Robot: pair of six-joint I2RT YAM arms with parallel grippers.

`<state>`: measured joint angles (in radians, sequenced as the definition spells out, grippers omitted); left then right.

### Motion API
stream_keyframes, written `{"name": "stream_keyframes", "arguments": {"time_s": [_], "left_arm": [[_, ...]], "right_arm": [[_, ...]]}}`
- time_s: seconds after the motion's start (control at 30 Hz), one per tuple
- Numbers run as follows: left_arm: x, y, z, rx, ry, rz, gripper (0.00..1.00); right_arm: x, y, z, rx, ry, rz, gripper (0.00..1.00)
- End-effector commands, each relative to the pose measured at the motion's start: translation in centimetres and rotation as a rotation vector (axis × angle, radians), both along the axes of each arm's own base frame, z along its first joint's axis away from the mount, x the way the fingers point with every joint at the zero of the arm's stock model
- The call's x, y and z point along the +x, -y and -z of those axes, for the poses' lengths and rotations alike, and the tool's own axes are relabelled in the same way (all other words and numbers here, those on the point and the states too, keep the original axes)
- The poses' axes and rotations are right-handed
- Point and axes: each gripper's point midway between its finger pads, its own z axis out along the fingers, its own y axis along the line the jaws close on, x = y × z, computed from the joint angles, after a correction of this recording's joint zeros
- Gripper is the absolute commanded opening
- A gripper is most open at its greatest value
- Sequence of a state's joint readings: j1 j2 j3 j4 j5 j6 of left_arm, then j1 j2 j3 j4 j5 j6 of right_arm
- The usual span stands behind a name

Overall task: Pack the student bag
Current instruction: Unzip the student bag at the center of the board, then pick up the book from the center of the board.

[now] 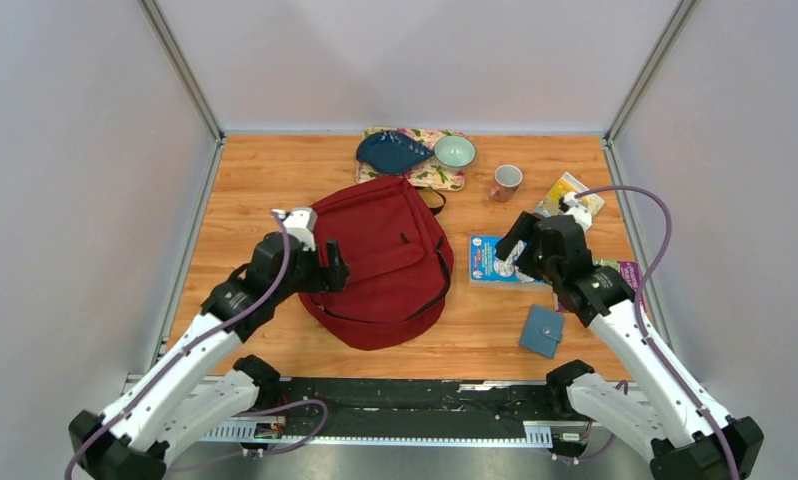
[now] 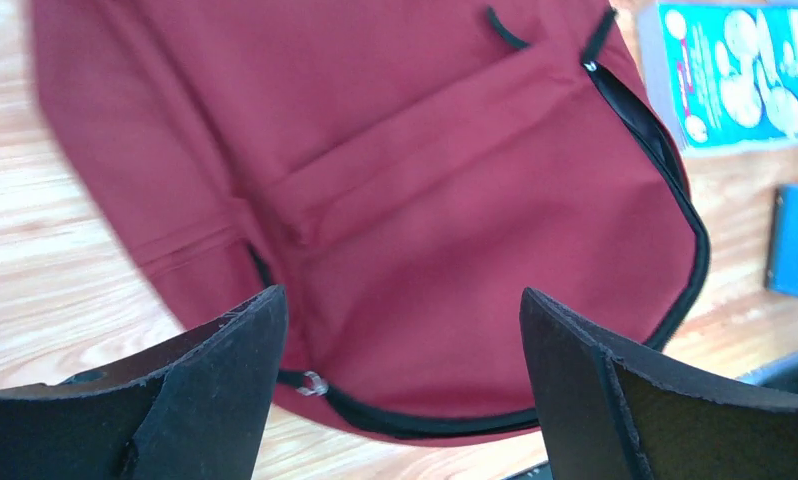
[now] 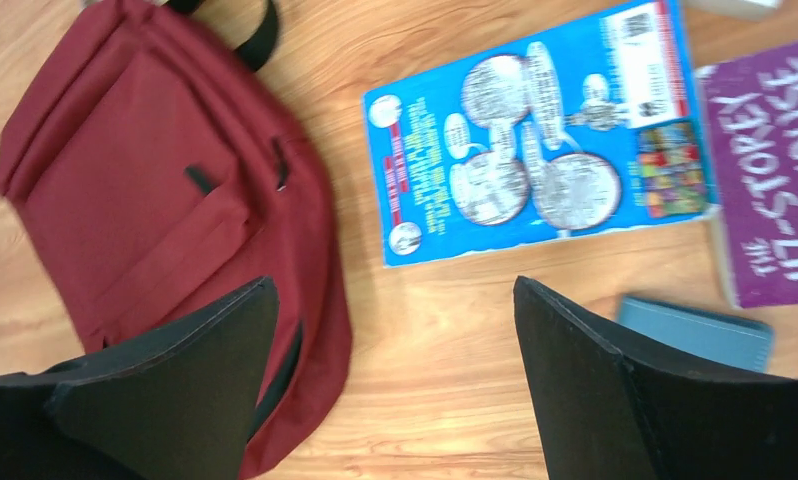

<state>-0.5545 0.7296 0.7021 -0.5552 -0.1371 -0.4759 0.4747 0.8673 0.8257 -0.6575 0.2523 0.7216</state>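
open pincer (image 3: pixel 390 375) above student bag (image 3: pixel 165 210), blue book (image 3: pixel 535 140) and purple book (image 3: pixel 770 165).

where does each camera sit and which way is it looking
Top external: above and behind the arms, looking down on the table; both arms show, the left arm by the student bag, the right arm over the blue book.
Left wrist: on the left arm, looking down at the bag's front; its open left fingers frame the bottom.
Right wrist: on the right arm, looking down at the wood between bag and book; its open right fingers show.
Shared: all three views show the bag and the blue book.
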Motion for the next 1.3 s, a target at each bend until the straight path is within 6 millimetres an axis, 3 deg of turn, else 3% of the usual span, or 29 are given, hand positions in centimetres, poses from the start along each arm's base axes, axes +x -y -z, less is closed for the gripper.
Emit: {"name": "stream_keyframes", "arguments": {"time_s": [0.0, 0.2, 0.23, 0.3, 0.33, 0.37, 0.43, 0.5, 0.53, 0.6, 0.63, 0.67, 0.9, 0.93, 1.07, 1.27], "left_arm": [[1.1, 6.3, -3.4, -0.17, 0.005, 0.203, 0.93], [2.4, 13.3, -5.4, -0.197, 0.024, 0.395, 0.93], [2.3, 15.4, -4.3, -0.187, -0.006, 0.449, 0.93], [2.6, 17.9, -5.0, -0.189, 0.003, 0.5, 0.93], [2.7, 19.6, -3.7, -0.175, -0.028, 0.533, 0.93], [3.1, 20.8, -4.4, -0.193, -0.02, 0.553, 0.93], [3.6, 23.0, -3.0, -0.22, -0.07, 0.589, 0.93], [4.4, 25.0, -4.1, -0.252, -0.065, 0.623, 0.92], [4.8, 26.0, -2.8, -0.244, -0.096, 0.632, 0.92], [5.9, 27.6, -3.8, -0.26, -0.077, 0.653, 0.93], [6.1, 28.4, -1.9, -0.246, -0.128, 0.664, 0.92], [6.6, 29.2, -2.8, -0.257, -0.114, 0.674, 0.92], [8.4, 31.3, 2.1, -0.235, -0.207, 0.645, 0.92], [8.3, 31.7, 3.6, -0.23, -0.242, 0.648, 0.91], [9.0, 32.9, 4.8, -0.239, -0.28, 0.643, 0.91], [9.8, 33.2, 7.0, -0.212, -0.31, 0.611, 0.91]], "right_arm": [[0.5, 3.5, -0.4, 0.0, -0.032, 0.084, 0.91], [1.4, 7.0, 2.0, 0.062, -0.108, 0.197, 0.91], [1.6, 6.8, 2.6, 0.1, -0.127, 0.179, 0.91], [2.3, 8.1, 3.7, 0.137, -0.156, 0.222, 0.9], [2.5, 7.8, 4.1, 0.167, -0.171, 0.199, 0.9], [2.7, 7.9, 4.4, 0.173, -0.176, 0.195, 0.89], [3.5, 8.1, 5.2, 0.199, -0.192, 0.194, 0.89], [4.1, 8.6, 6.2, 0.2, -0.22, 0.207, 0.88], [4.4, 8.8, 6.5, 0.193, -0.22, 0.214, 0.88], [4.9, 9.4, 7.4, 0.179, -0.243, 0.229, 0.88], [5.0, 9.7, 7.6, 0.173, -0.25, 0.233, 0.88], [5.2, 9.8, 7.9, 0.167, -0.26, 0.235, 0.87], [6.1, 10.8, 10.4, 0.125, -0.326, 0.243, 0.86], [6.3, 10.9, 10.5, 0.117, -0.326, 0.239, 0.86], [6.9, 11.2, 10.5, 0.098, -0.295, 0.232, 0.85], [7.4, 12.0, 10.4, 0.039, -0.29, 0.222, 0.84]]}}
